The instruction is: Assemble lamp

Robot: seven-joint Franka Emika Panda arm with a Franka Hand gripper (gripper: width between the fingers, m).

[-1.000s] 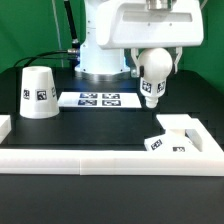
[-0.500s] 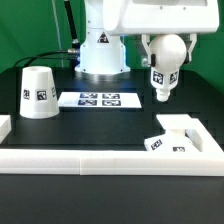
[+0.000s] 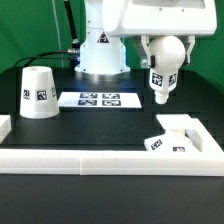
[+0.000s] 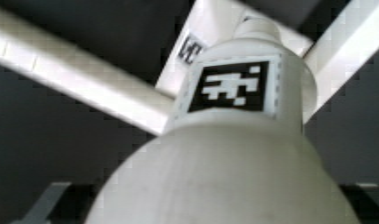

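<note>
Exterior view first: we saw the gripper [image 3: 166, 52] hanging above the black table [image 3: 110, 125], toward the exterior view's right. Its two fingers were closed on the round head of the bulb [image 3: 160, 86]. The bulb hung clear of the table, ball uppermost and narrow neck pointing down, slightly tilted, with a tag [image 3: 157, 78] on the neck. Below it and nearer the camera, the blocky base [image 3: 182, 135] lay on the table just behind the long white rail [image 3: 100, 158]. Bulb and base were apart, with open air between them. The shade [image 3: 38, 92] stood well apart on the exterior view's left, narrow end up, a tag facing us. Between shade and bulb, farther back, the marker board [image 3: 98, 100] lay flat before the arm's white pedestal.

Wrist view next: the bulb [image 4: 221, 165] filled most of the picture, neck pointing away from the camera, its tag plain on the neck. Behind it, blurred white bars crossed the dark table. One of them carried a small tag and we took it for the base [image 4: 207, 32], though we could not tell for certain. The fingers were grey shapes in the bottom corners of this view.
</note>
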